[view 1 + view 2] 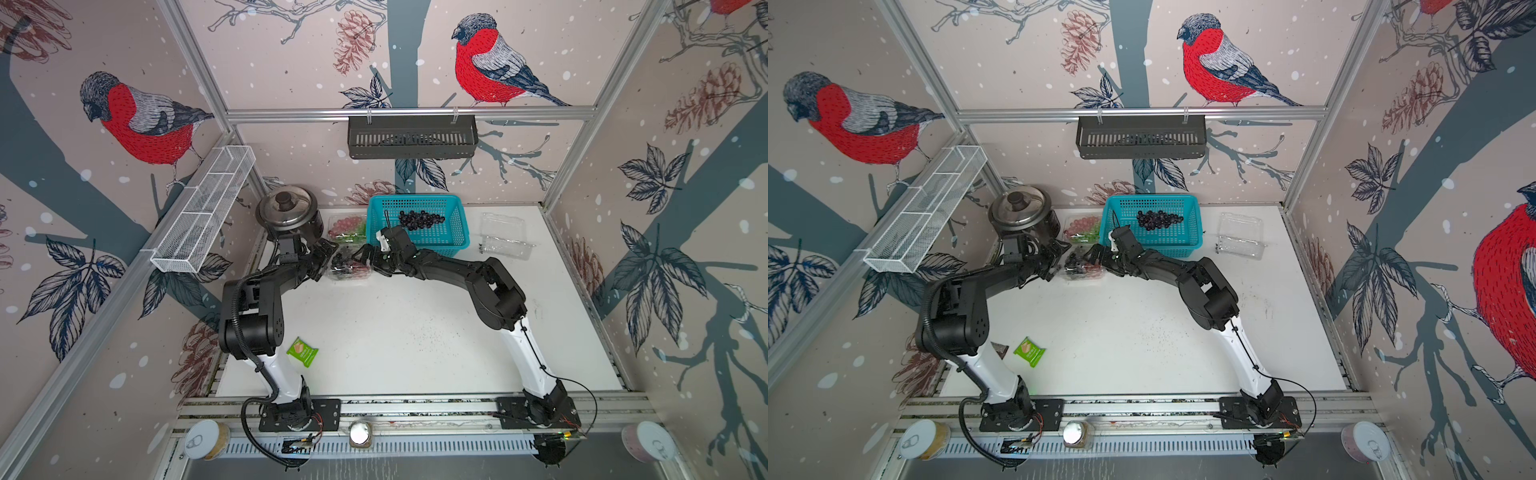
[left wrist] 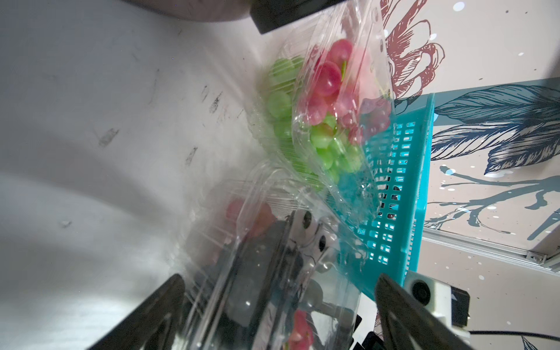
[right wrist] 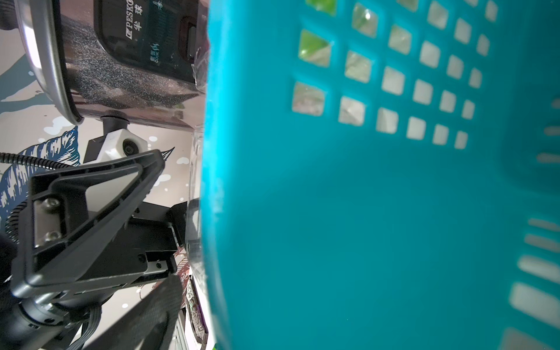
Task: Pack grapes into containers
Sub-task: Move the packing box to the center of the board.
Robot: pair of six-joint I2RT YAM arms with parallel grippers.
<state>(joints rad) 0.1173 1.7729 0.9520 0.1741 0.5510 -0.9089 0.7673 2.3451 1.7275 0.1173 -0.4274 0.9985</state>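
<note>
One filled container [image 1: 353,275] between open left hand [image 1: 328,254], right hand [image 1: 366,257]

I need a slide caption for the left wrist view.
Red and green grapes in a clear container beside the teal basket, seen past the open left gripper.

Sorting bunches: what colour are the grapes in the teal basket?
Dark purple-black grapes; best in a top view.

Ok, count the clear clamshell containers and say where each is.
3. The container with red and green grapes sits between the rice cooker and the teal basket; the container with dark grapes lies just in front of it; the empty container is right of the basket.
</note>
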